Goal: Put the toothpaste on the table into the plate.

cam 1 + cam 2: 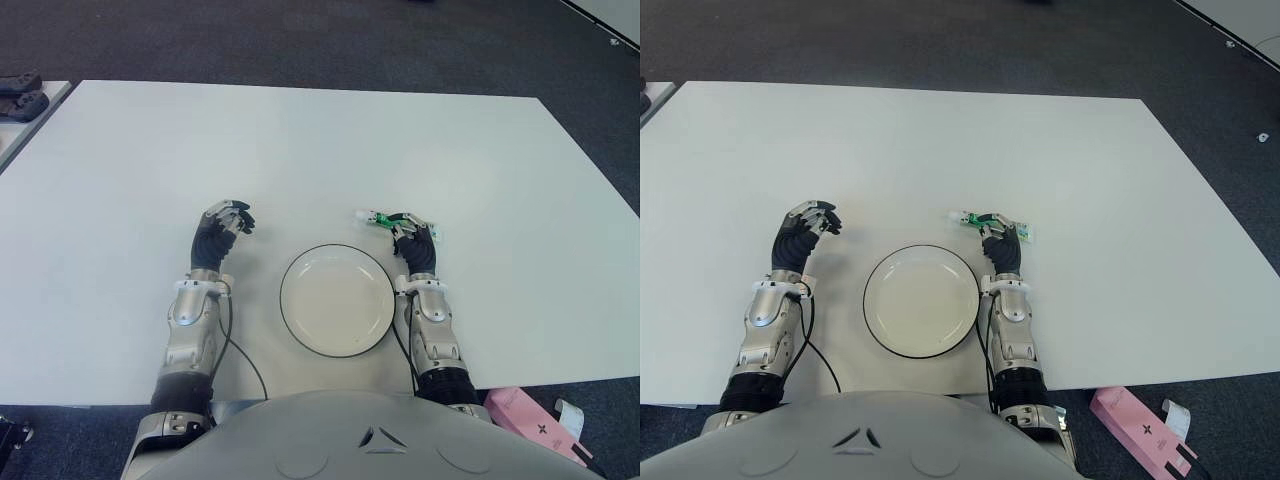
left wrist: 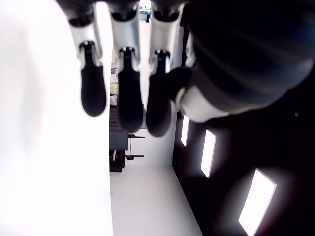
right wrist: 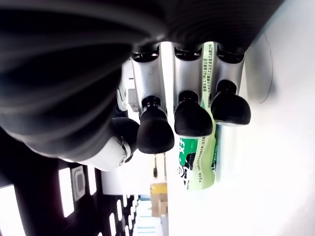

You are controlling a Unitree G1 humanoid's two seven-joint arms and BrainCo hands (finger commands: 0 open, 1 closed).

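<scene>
- Controllers, dark ones as best I can judge, (image 1: 22, 93) lie on a side surface at the far left edge, well apart from the work.
- The white table (image 1: 330, 150) carries everything that matters here.
- The left hand (image 1: 222, 228) shows just left of the plate, idle, its fingers (image 2: 93, 93) loosely curled with nothing between them.
- The white plate (image 1: 300, 322) with a dark rim sits empty between the two forearms, near the table's front edge.
- The toothpaste tube (image 1: 378, 219), green and white, lies on the table just beyond the plate's far right rim, its white cap end pointing toward the robot's left.
- The right hand (image 1: 414, 239) is draped over the tube's tail end; in the wrist view its fingers (image 3: 193, 119) curl in front of the tube (image 3: 197, 162), which lies beyond them, outside the hand, so the grasp has not begun.
- To do this step well, the thumb should pinch the tube against the fingers near its middle, so the cap end does not droop on lifting; then only a short carry toward the robot and leftward is needed.
- The tube's label shows large white characters on green and fine print on white, none of it readable.
- A pink box (image 1: 530, 420) with a dark cross mark lies on the floor at the lower right.
</scene>
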